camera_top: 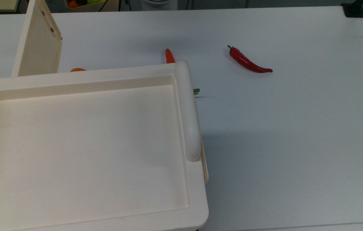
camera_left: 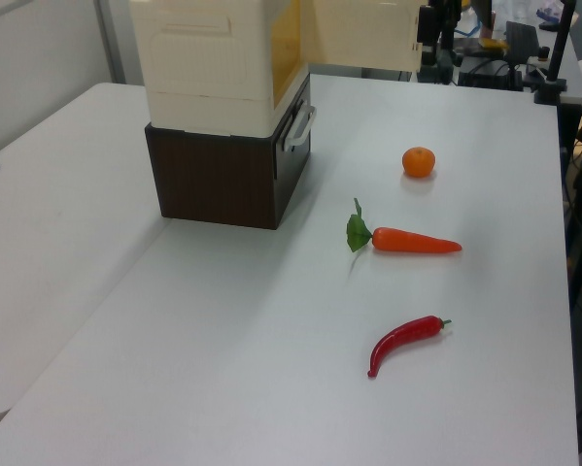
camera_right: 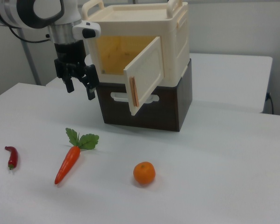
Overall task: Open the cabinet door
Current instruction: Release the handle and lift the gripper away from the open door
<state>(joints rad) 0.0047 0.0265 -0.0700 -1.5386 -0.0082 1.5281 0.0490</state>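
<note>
The cabinet door (camera_right: pixel 146 74) stands swung well out from the cream cabinet (camera_right: pixel 144 35), hinged along the right view's right side, its free edge pointing toward that camera and baring the yellowish interior (camera_right: pixel 116 53). In the top view the door (camera_top: pixel 38 48) rises as a tilted panel beyond the recessed cabinet top (camera_top: pixel 82 150), with two small dark marks near its upper edge. In the left view the door (camera_left: pixel 363 34) juts toward the left view's right from the cabinet's upper front.

The cabinet sits on a dark brown base (camera_right: pixel 151 109) on the white desk (camera_right: pixel 214 172). The claw (camera_right: pixel 79 88) hangs off the arm (camera_right: pixel 37 11) at the right view's left of the opening, its two black fingers (camera_right: pixel 90 84) spread apart and gripping nothing, clear of the door.

On the desk lie a carrot (camera_right: pixel 68 161) with green leaves, a red chili pepper (camera_right: pixel 11 157) to the right view's left of it, and an orange (camera_right: pixel 144 173) nearer that camera. A white bar handle (camera_top: pixel 190 112) runs along the cabinet top's edge in the top view.
</note>
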